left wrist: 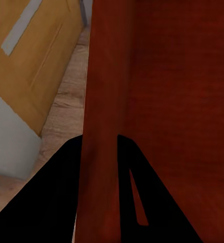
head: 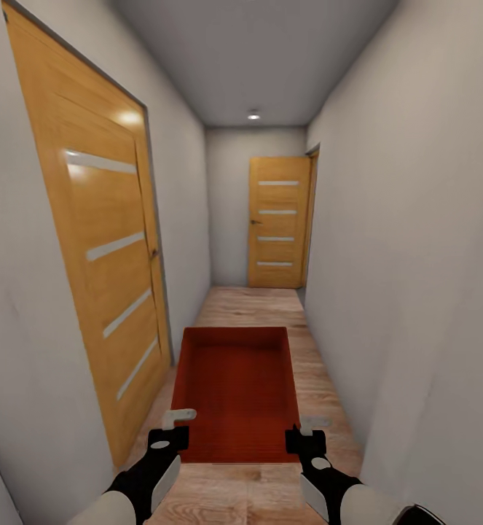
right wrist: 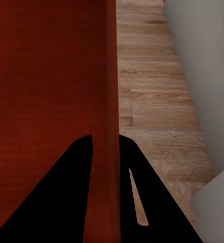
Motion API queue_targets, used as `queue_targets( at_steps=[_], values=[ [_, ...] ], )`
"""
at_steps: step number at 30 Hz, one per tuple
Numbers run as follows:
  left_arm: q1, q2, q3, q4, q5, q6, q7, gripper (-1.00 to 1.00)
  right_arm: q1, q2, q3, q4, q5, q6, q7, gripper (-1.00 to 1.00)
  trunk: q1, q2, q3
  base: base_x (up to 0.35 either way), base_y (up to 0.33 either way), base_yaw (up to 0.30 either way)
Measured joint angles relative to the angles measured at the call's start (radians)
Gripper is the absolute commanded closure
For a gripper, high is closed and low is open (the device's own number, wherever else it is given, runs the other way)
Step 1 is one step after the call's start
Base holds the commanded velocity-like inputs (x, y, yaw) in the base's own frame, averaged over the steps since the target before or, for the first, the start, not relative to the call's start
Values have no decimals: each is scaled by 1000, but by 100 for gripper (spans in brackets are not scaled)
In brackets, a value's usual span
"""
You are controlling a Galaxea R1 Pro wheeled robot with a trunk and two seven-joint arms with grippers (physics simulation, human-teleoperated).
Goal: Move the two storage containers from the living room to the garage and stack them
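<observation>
Carry leg, wood-floored hallway; the garage floor is not reached yet.

Left end effector [head: 170, 429]: fingers together on the container's left side wall, one inside and one outside, as its wrist view confirms. Right end effector [head: 303, 432]: clamped the same way on the right wall, near the corner closest to the robot.

Storage container [head: 235, 390]: orange-red, open-topped, held between the two end effectors and stretching away from them. It looks level and clear of the wood floor [head: 230, 492]; nothing shows inside.

Just outboard of the left end effector stands a wooden door [head: 99, 240], close by. Outboard of the right end effector is a plain grey wall [head: 416, 292], also near. Far ahead of both, a second door [head: 278, 222] closes the corridor, with what looks like an opening beside it on the right.

Judgement on doing this step well: keep both grips even, so the thin walls do not twist or slip. Hold the bin centred between door and wall. Drive slowly and straight, since the clearance on either side looks tight. Any turn at the far end wants a gentle sweep, with the container's far corners watched first.
</observation>
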Motion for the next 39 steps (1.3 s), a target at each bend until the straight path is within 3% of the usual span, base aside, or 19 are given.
queue_targets(
  at_steps=[15,39],
  values=[
    [0,-1,0,0,1,0,1,100,0,-1,-1,-1,3,2,0,100,0,0,0,326,146,-207],
    [0,0,0,0,1,0,0,100,0,0,0,0,1,1,0,100,0,0,0,326,87,-5]
  ],
)
